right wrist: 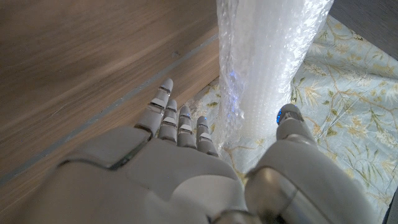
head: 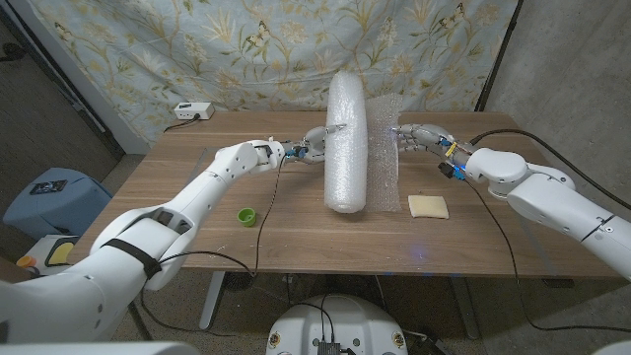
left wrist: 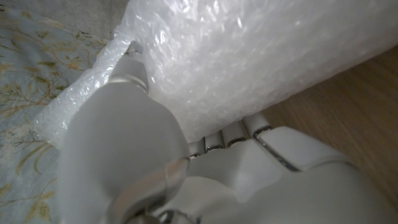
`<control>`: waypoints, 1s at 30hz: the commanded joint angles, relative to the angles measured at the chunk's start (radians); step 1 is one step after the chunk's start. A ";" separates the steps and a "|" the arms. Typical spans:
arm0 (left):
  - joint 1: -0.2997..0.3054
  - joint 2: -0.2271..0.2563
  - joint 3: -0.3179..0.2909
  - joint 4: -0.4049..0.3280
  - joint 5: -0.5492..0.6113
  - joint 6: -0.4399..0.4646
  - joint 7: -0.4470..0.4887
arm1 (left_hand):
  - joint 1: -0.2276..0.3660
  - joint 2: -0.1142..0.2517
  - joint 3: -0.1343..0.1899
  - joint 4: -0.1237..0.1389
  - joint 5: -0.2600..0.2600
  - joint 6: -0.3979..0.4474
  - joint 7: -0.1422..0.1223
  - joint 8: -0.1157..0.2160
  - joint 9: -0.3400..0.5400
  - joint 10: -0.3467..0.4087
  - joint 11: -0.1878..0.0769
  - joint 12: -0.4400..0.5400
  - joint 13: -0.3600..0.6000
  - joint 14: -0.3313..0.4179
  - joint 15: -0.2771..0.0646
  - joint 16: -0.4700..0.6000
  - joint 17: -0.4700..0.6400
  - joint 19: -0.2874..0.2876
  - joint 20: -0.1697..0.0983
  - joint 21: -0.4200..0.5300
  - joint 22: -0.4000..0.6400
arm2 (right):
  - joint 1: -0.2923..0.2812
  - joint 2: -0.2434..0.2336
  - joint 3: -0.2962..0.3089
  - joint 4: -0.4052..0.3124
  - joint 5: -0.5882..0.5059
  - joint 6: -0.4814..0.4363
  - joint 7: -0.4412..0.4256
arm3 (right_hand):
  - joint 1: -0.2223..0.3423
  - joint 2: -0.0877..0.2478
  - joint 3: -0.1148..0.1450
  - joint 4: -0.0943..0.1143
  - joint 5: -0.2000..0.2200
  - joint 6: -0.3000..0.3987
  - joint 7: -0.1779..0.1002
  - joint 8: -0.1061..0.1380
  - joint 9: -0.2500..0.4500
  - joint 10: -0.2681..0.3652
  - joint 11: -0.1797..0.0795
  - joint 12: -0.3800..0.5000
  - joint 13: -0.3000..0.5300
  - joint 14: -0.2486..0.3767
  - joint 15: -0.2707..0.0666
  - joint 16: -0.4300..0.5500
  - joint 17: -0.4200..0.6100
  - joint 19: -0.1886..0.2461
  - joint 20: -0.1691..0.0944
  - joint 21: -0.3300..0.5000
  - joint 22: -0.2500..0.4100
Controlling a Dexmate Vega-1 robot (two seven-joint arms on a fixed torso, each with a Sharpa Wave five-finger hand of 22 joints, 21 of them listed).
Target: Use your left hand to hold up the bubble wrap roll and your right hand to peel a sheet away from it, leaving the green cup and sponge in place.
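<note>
Bubble wrap roll [head: 347, 141] is held level above mid-table, thick, white-clear, with a loose sheet [head: 383, 163] hanging off its right side down to the table. Left hand [head: 314, 144] grips the roll's upper left side, thumb and fingers [left wrist: 227, 132] pressed against the wrap. Right hand [head: 421, 136] is at the sheet's right edge, fingers [right wrist: 177, 118] spread, thumb apart; actual pinch cannot be told. Green cup [head: 246, 215] sits near-left, sponge [head: 428, 205] near-right of the roll.

left hand [head: 314, 144] fingertips hidden behind bubble wrap roll [head: 347, 141]; right hand [head: 422, 136] grip perhaps unclear
</note>
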 commanded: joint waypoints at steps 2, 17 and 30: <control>-0.017 -0.028 0.002 0.055 0.015 -0.025 -0.038 | 0.087 0.089 0.023 0.005 0.007 0.009 0.001 0.005 0.005 0.009 -0.005 0.000 0.003 0.043 -0.035 0.002 0.005 -0.002 0.002 0.006 0.004 | 0.068 -0.013 -0.048 -0.062 -0.024 -0.130 0.009 | 0.030 -0.017 -0.008 -0.004 0.014 -0.033 0.087 0.004 0.005 0.018 0.003 0.022 0.021 0.027 0.003 0.017 0.014 0.026 0.023 0.008 0.006; -0.028 -0.055 0.005 0.098 0.028 -0.041 -0.073 | 0.088 0.088 0.025 0.003 0.009 0.014 -0.001 0.004 0.007 0.012 -0.008 -0.001 0.008 0.045 -0.036 0.002 0.010 -0.006 0.003 0.013 0.003 | 0.125 0.005 -0.076 -0.076 0.001 -0.255 0.011 | 0.170 0.044 -0.281 0.033 0.087 -0.072 0.089 0.009 0.014 0.019 0.003 0.080 0.300 0.095 0.002 0.018 0.160 0.078 0.041 0.001 0.011; -0.025 -0.066 -0.001 0.117 0.032 -0.056 -0.095 | 0.084 0.085 0.025 0.004 0.010 0.017 -0.005 0.003 0.009 0.014 -0.008 -0.002 0.013 0.046 -0.038 0.001 0.013 -0.010 0.002 0.018 0.003 | 0.178 0.036 -0.113 -0.060 0.004 -0.316 0.005 | 0.276 0.087 -0.349 0.029 0.098 0.011 0.092 0.017 0.021 0.088 0.002 0.126 0.374 0.207 -0.009 0.043 0.246 0.174 0.031 0.021 0.016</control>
